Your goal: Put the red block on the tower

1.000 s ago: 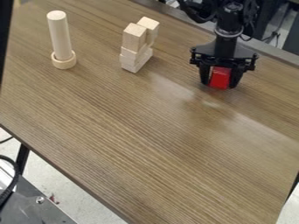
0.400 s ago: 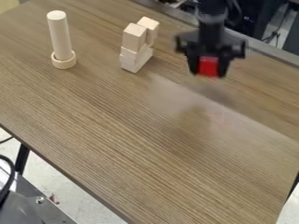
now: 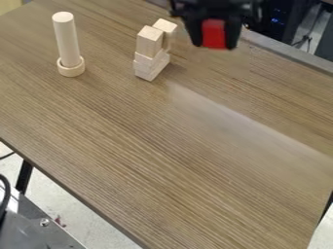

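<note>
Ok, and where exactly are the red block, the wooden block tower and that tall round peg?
Red block (image 3: 213, 34): camera view, on its front face, between the gripper's fingers.
Wooden block tower (image 3: 149, 43): camera view, on its upper left block.
Tall round peg (image 3: 66, 40): camera view, on the middle of its shaft.

A wood-grain table (image 3: 162, 146) carries a pale block tower (image 3: 149, 44) and an upright rod (image 3: 66, 39) in a ring (image 3: 71, 71)

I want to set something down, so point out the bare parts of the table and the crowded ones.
The widest bare patch of table runs from the wooden tower to the near edge. A narrower one lies between the tower and the upright cylinder. It's crowded around the tower's right side, where the gripper holds the red block.
</note>
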`<state>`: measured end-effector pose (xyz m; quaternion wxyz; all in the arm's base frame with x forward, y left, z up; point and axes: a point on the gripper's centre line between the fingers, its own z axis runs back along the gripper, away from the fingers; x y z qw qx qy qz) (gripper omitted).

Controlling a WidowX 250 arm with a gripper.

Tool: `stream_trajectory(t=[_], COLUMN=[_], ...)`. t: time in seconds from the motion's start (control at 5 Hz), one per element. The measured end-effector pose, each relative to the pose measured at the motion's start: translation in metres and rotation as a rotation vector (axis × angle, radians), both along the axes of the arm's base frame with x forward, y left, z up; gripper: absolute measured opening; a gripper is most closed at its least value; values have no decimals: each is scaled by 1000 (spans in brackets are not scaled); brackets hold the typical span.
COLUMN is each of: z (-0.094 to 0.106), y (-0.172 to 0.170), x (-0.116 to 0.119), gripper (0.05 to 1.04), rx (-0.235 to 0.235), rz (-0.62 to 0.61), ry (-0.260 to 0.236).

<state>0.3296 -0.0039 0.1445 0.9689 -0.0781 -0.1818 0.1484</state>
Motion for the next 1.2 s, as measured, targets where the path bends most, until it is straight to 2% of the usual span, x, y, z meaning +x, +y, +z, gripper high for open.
stream_trajectory(t=[0.2, 0.4, 0.6, 0.8, 1.2], z=[4, 9, 13, 19, 13], y=[10, 22, 32, 46, 80], x=[-6, 1, 11, 21, 33], gripper=[598, 598, 598, 598, 598], rx=[-2, 71, 115, 130, 156], rz=[-4, -21, -20, -1, 51], ry=[17, 31, 39, 41, 81])
